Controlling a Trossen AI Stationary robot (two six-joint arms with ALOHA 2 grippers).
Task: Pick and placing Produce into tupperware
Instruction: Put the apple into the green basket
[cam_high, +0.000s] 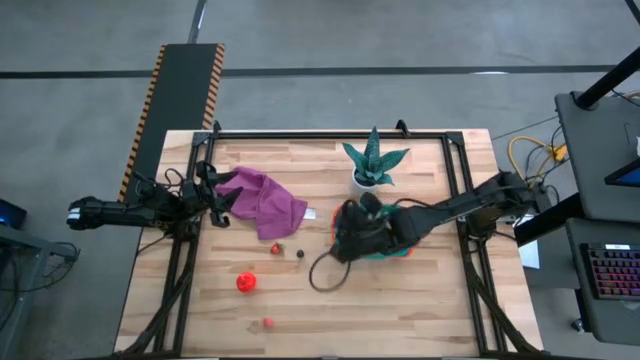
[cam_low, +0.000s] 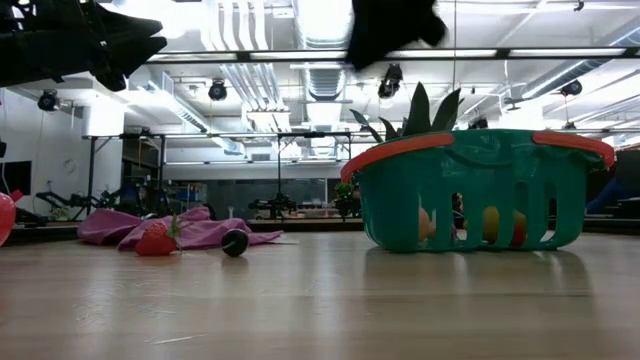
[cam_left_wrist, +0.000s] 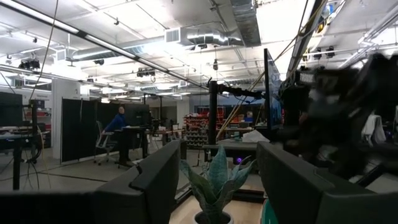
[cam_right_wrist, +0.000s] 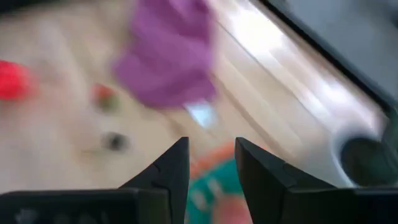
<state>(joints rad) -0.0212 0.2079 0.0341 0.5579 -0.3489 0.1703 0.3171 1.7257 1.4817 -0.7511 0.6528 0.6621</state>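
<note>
Jaws of the right gripper (cam_right_wrist: 211, 163) stand apart and empty above the tub (cam_low: 472, 190), center-right on the tabletop (cam_high: 400, 310), probably just after a drop. Strawberry (cam_low: 155, 239) and dark fruit (cam_low: 235, 243) wait left by the cloth (cam_high: 262, 200). Left gripper (cam_left_wrist: 214, 180), jaws apart, idles far left.

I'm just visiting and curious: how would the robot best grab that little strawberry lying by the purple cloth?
Probably across the strawberry's red body, coming straight down from above. It lies low on the bare table, its leafy end toward a small dark fruit close by, so a sideways approach looks crowded. The right gripper, jaws open, is nearer.
</note>
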